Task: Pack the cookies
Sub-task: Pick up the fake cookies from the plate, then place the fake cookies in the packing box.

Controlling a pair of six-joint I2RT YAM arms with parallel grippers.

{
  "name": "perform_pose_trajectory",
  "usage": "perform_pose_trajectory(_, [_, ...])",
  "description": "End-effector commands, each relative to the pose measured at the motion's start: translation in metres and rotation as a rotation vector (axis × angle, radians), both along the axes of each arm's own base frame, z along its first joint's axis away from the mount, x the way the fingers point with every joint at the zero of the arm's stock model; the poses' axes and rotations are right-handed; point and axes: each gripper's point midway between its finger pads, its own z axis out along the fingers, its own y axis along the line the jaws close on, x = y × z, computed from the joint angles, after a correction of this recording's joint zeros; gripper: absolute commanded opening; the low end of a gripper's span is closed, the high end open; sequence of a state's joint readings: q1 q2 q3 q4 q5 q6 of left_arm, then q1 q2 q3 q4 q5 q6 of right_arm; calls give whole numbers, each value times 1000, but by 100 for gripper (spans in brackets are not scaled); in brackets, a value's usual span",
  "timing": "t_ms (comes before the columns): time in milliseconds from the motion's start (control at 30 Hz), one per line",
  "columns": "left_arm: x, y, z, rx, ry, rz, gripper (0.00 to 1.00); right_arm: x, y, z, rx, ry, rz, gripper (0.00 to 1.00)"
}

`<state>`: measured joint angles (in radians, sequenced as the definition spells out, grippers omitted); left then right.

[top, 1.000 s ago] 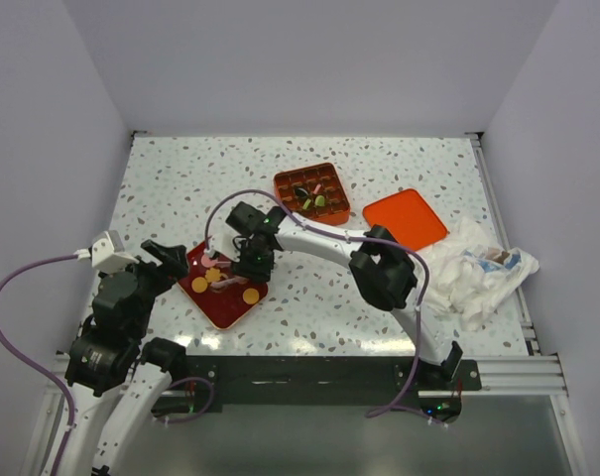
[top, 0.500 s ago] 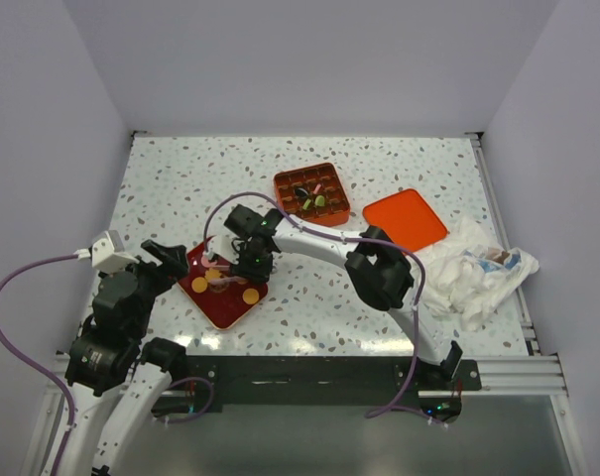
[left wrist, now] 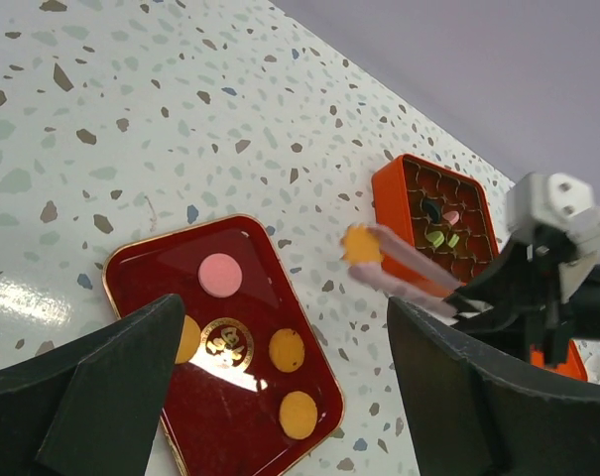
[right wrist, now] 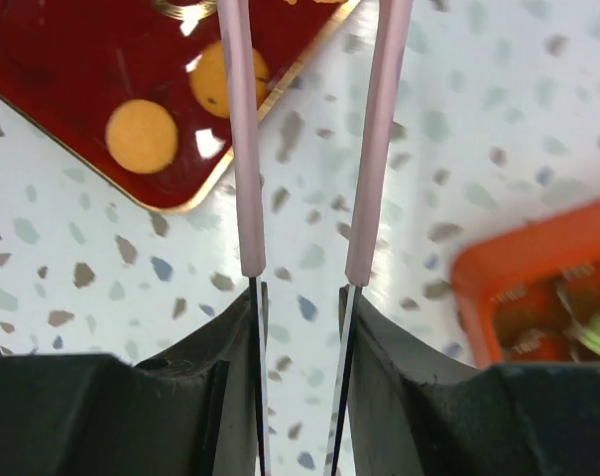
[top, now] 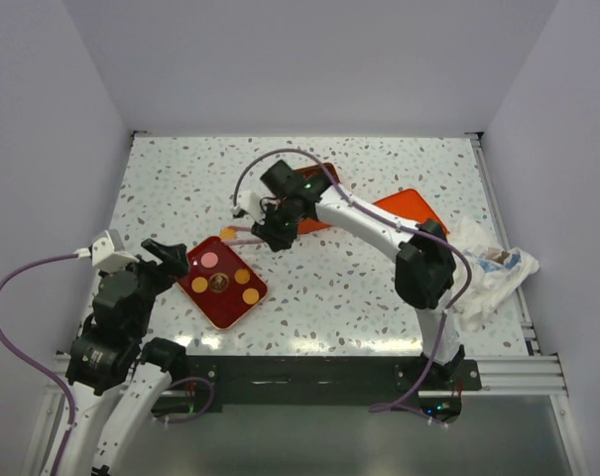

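Note:
A dark red tray [top: 223, 302] holds a pink cookie [top: 210, 260] and three orange cookies [top: 250, 296]. My right gripper [top: 276, 243] has long pink fingers [right wrist: 242, 149]. It is shut on an orange cookie [left wrist: 360, 244], held above the table between the tray and the orange grid box [left wrist: 394, 188]. The box holds several cookies [left wrist: 443, 238]; in the top view my right arm hides most of it. My left gripper [left wrist: 285, 302] is open and empty, above the tray's near left side [top: 166, 260].
An orange lid [top: 411, 216] lies right of the box. A crumpled white cloth [top: 483, 270] lies at the right edge. The tray [right wrist: 71, 59] and box corner [right wrist: 547, 288] show in the right wrist view.
My right gripper has lifted off the tray with an orange cookie and moved back and right, toward the box. The pink cookie is now uncovered. The left arm has not moved.

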<state>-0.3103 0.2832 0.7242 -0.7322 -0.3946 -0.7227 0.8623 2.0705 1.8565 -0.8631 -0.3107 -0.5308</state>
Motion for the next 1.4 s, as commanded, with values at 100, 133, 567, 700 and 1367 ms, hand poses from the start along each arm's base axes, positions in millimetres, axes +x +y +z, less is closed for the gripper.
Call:
perform_pose_trajectory(100, [11, -6, 3, -9, -31, -16, 89, 76, -88, 48, 38, -59, -213, 8])
perform_pose_trajectory(133, [12, -7, 3, -6, -30, -18, 89, 86, -98, 48, 34, -61, -248, 8])
perform_pose_trajectory(567, [13, -10, -1, -13, -28, -32, 89, 190, -200, 21, -64, -91, -531, 10])
perform_pose_trajectory(700, [12, -9, -1, -19, -31, -29, 89, 194, -202, 10, -77, -64, -533, 11])
perform_pose_trajectory(1367, [15, -12, -4, -26, -25, -35, 89, 192, -200, -10, -95, -9, -534, 24])
